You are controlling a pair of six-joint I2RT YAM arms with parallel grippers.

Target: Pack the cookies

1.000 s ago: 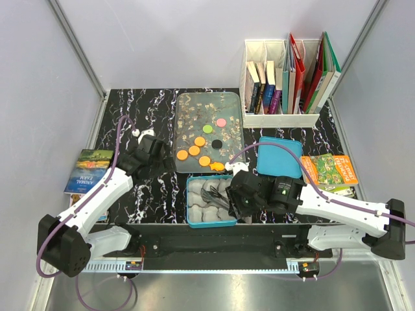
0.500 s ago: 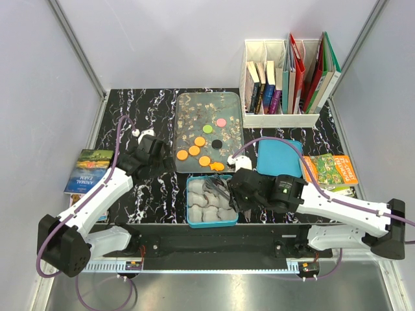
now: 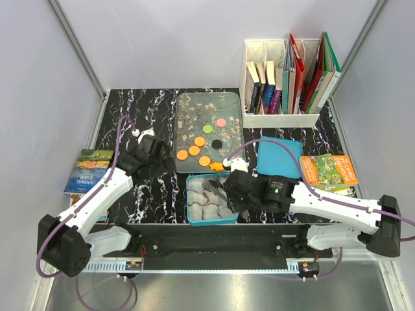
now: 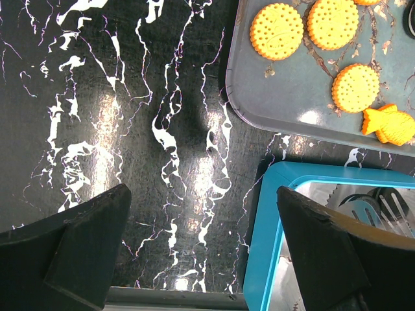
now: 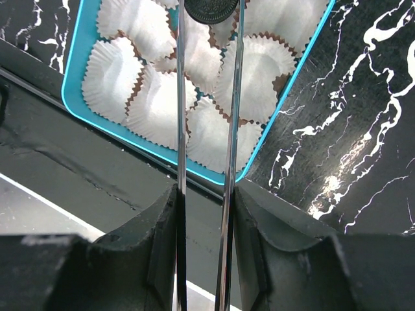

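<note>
While the left gripper (image 4: 204,249) stands open at lower frame, the right gripper (image 5: 202,220) clamps tongs (image 5: 181,97) pinching a black cookie (image 5: 211,9) above the tin (image 5: 68,97)

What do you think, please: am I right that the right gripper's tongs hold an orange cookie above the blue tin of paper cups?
Not quite: the right wrist view shows the cookie is black, not orange. The tongs in the right gripper do hold it above the blue tin of paper cups.
</note>
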